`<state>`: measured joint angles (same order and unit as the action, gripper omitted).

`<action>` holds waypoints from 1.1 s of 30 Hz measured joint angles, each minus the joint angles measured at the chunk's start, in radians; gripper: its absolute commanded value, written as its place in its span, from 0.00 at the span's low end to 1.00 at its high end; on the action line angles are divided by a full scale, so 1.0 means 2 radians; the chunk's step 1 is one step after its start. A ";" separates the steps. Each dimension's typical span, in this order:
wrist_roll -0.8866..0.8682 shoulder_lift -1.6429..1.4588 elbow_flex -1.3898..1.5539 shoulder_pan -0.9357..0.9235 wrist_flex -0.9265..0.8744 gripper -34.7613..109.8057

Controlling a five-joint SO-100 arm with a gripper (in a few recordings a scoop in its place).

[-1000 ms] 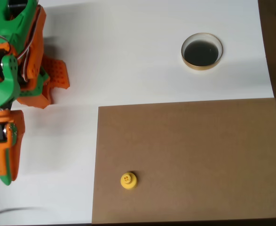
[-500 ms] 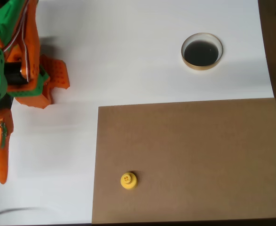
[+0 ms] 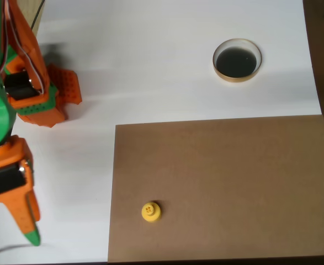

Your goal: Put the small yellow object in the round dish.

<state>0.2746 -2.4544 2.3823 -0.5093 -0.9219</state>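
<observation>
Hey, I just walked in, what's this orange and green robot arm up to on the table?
Nothing is being handled yet. In the overhead view, the orange and green gripper hangs over the white table at the left edge, holding nothing. The small yellow plastic piece with a knob top sits alone on the brown board, near its lower left corner. The round dish with a tan rim and black inside stands empty on the white surface, up and to the right.

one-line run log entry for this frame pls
phase: approach, no grasp yet | tool: at left edge, over white table, jaw state unclear | small yellow object: on brown board, untouched | round dish: empty, upper right
</observation>
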 measured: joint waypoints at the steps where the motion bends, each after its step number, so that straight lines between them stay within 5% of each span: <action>1: 0.000 0.011 -0.007 0.010 -0.005 0.38; 33: -0.005 0.324 -0.210 0.192 -0.078 0.41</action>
<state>0.2638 -1.8055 1.9620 -0.1258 -1.0784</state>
